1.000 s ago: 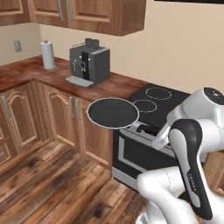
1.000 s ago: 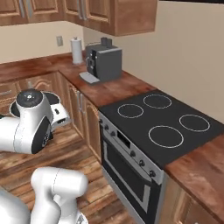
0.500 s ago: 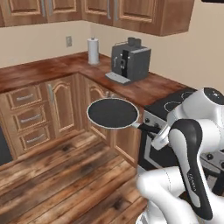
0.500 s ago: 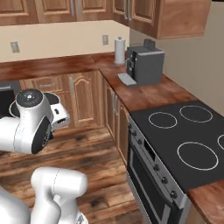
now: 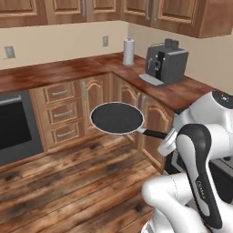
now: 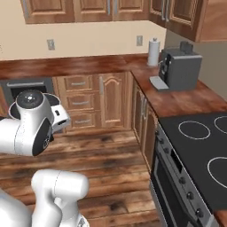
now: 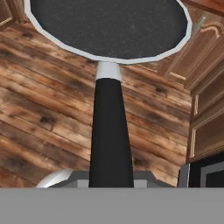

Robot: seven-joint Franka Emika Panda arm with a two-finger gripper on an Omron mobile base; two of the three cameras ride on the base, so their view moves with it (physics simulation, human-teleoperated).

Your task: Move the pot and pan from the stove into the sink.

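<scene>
pan [image 5: 116, 118] held level, stove [image 6: 199, 146] right

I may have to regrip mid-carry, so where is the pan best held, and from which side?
By its long black handle, as the jaws, shut on it, hold it now, coming in from the handle's free end along its length. The pan is a wide, shallow disc with a thin pale rim; the straight, narrow handle is the one part narrow enough to clamp.

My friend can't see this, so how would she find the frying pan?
Start at the wooden corner counter with the grey coffee machine. Out in front of its cupboards, above the plank floor, the pan hangs in the air. It is flat, round and black with a pale rim, held by its long black handle.
</scene>
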